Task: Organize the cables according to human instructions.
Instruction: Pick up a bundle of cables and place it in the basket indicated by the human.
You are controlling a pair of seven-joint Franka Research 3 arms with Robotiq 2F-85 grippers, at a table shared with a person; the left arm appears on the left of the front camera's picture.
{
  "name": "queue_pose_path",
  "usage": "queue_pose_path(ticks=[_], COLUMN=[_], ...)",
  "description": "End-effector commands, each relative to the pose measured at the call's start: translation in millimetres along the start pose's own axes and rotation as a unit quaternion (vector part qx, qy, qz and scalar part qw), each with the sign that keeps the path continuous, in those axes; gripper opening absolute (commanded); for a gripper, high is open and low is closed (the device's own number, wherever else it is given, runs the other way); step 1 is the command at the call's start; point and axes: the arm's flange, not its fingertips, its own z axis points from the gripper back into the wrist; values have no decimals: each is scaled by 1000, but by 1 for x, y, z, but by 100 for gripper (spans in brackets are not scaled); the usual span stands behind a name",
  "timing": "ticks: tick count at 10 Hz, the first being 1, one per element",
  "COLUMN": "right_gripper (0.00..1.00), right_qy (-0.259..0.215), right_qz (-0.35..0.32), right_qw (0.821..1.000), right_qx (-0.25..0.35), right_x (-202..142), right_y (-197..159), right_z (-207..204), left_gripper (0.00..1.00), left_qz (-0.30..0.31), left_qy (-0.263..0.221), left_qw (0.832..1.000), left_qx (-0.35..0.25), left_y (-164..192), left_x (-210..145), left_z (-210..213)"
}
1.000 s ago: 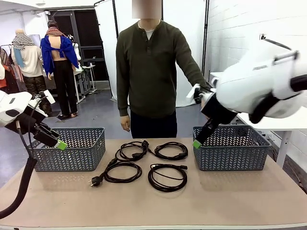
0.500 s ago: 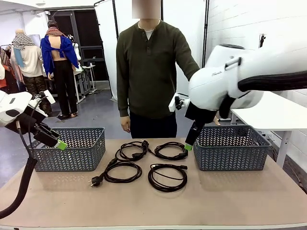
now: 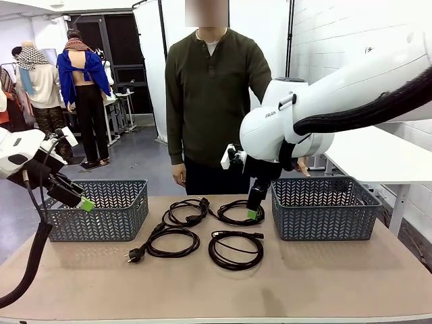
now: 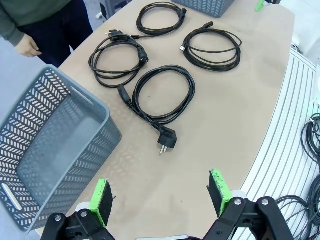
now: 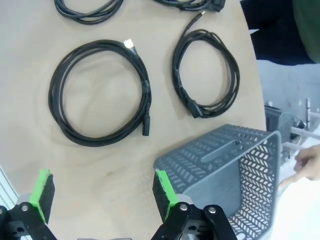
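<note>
Four coiled black cables lie mid-table: far left (image 3: 185, 211), far right (image 3: 239, 212), near left (image 3: 169, 241) with a plug, near right (image 3: 235, 248). My right gripper (image 3: 255, 210) hangs open high above the table, to the right of the near right cable, beside the right basket. Its wrist view shows the far right cable (image 5: 206, 75) and the near right cable (image 5: 100, 92) ahead of the open right gripper (image 5: 102, 190). My left gripper (image 3: 81, 201) hovers open over bare table in front of the left basket, and the left gripper (image 4: 161, 192) looks down on the near left cable (image 4: 162, 92) with nothing between its fingers.
A grey basket (image 3: 101, 209) stands at the table's left and another grey basket (image 3: 324, 208) at the right. A person stands at the far side, one hand (image 3: 177, 177) hanging down, the other hand (image 5: 307, 165) beyond the right basket. Bare table lies in front of the cables.
My right arm has swung left and down from the right basket's near left corner toward the cables. The left arm has stayed still.
</note>
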Motion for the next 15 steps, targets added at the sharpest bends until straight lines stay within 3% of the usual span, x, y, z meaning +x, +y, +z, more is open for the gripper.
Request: queue_pose_path(ticks=[1,9,15], right_gripper=[100,100,100], right_qy=[-3,-2,31], right_qz=[1,2,64], right_qw=[1000,1000,997], right_qx=[-2,-4,12], right_x=[-3,2,37], right_y=[3,2,-21], right_z=[4,4,-46], left_gripper=[100,100,100], left_qz=[-5,-5,-5], left_qy=[-5,-5,-5], left_qw=[1000,1000,1000], left_qx=[-8,-8,-8], left_y=[3,3,3], left_x=[-2,-2,-2], left_z=[0,0,0])
